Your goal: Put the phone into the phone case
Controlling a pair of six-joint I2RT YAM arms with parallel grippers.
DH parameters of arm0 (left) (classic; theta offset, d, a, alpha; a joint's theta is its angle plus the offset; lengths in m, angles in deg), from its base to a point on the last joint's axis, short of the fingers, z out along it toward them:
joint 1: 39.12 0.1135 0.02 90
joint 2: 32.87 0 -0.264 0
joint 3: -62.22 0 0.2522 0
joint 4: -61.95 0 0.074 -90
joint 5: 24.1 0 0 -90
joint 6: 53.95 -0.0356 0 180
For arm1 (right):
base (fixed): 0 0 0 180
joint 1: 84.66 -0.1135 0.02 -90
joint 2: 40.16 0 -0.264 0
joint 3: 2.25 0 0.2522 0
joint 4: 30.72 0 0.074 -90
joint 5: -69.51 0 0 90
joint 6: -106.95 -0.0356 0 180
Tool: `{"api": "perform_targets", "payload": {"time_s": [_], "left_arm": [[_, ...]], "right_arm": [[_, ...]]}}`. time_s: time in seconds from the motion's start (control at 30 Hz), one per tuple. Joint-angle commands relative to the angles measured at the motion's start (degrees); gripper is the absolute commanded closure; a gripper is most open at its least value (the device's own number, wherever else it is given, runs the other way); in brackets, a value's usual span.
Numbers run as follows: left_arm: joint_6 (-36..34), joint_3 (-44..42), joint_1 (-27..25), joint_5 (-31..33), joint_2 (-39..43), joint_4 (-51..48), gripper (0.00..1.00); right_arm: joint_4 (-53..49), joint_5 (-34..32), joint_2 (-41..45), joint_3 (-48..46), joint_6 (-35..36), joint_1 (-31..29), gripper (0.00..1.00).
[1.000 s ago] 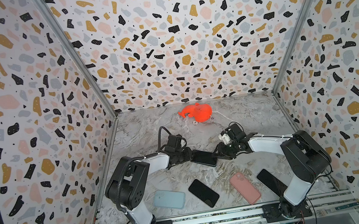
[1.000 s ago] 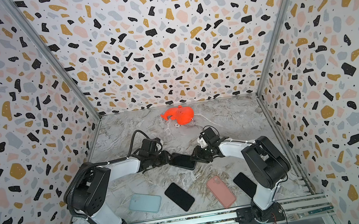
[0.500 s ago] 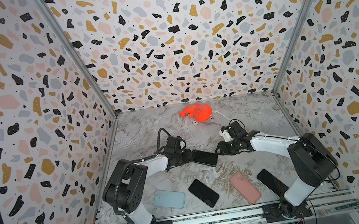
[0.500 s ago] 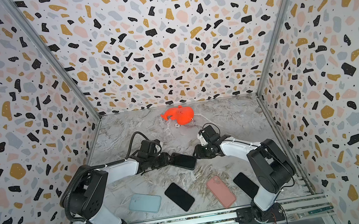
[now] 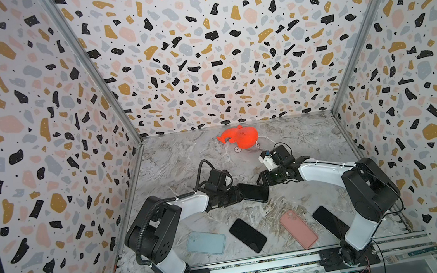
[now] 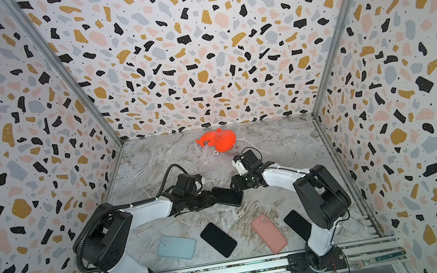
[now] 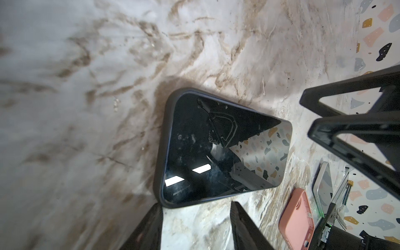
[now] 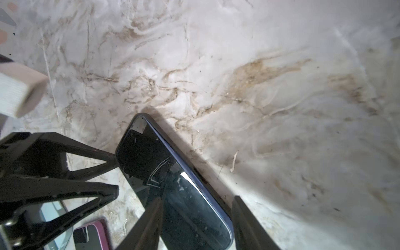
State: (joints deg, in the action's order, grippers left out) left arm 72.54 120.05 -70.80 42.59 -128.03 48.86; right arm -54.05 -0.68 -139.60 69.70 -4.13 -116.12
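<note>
A black phone sits screen-up inside a dark phone case [image 5: 253, 192] [image 6: 227, 196], flat on the marble floor at mid-table. My left gripper [image 5: 239, 194] [image 7: 195, 207] is open at its left end; bare floor shows between the fingers, and one fingertip [image 7: 154, 216] is at the case's corner [image 7: 164, 201]. My right gripper [image 5: 262, 181] [image 8: 195, 216] is open at the other end. Its fingers straddle that end of the phone [image 8: 184, 194], one finger [image 8: 149, 225] over the screen.
Along the front lie a light blue case [image 5: 205, 242], a bare black phone [image 5: 248, 235], a pink case [image 5: 298, 228] and another black phone [image 5: 330, 221]. An orange-red toy [image 5: 241, 138] rests near the back wall. Patterned walls close in three sides.
Both grippers have spread their jaws wider around the cased phone's ends. The phone has slid slightly to the right on the floor, and the arms have barely shifted.
</note>
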Motion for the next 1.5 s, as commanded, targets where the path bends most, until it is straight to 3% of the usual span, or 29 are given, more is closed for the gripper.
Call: {"api": "perform_targets", "payload": {"time_s": [0.0, 0.27, 0.5, 0.67, 0.8, 1.1, 1.2, 1.47], "left_arm": [[-0.7, 0.7, -0.2, -0.4, 0.3, -1.6, 0.47], [0.7, -0.7, -0.6, -1.3, 0.2, 0.5, 0.46], [-1.4, 3.7, -0.5, 0.9, -2.7, -1.3, 0.46], [-1.4, 4.8, -0.2, 1.6, -3.5, -1.5, 0.48], [-0.6, 0.4, 1.4, 5.4, 2.5, 0.3, 0.47], [-2.0, 5.1, 3.8, 3.9, -2.8, 0.6, 0.46], [-2.4, 7.0, 3.7, 3.4, -4.7, 0.0, 0.46], [-2.6, 9.3, 3.7, 2.4, -7.5, 0.7, 0.47]], "right_arm": [[-0.3, 1.5, 0.1, 0.0, 1.4, 0.4, 0.46], [-0.2, 2.8, -0.4, -1.6, 1.3, 1.0, 0.46], [0.0, 4.4, 1.4, -4.4, 0.3, 1.0, 0.49], [-2.2, 0.4, 5.5, -5.5, -1.3, 1.5, 0.51], [-7.6, -10.7, 11.2, -7.0, -9.6, 1.7, 0.58], [3.1, -11.7, 25.6, -22.0, -37.5, -3.9, 0.68], [6.0, -12.0, 26.5, -24.2, -41.5, -5.1, 0.68], [8.8, -9.5, 20.7, -22.8, -43.0, -5.8, 0.68]]}}
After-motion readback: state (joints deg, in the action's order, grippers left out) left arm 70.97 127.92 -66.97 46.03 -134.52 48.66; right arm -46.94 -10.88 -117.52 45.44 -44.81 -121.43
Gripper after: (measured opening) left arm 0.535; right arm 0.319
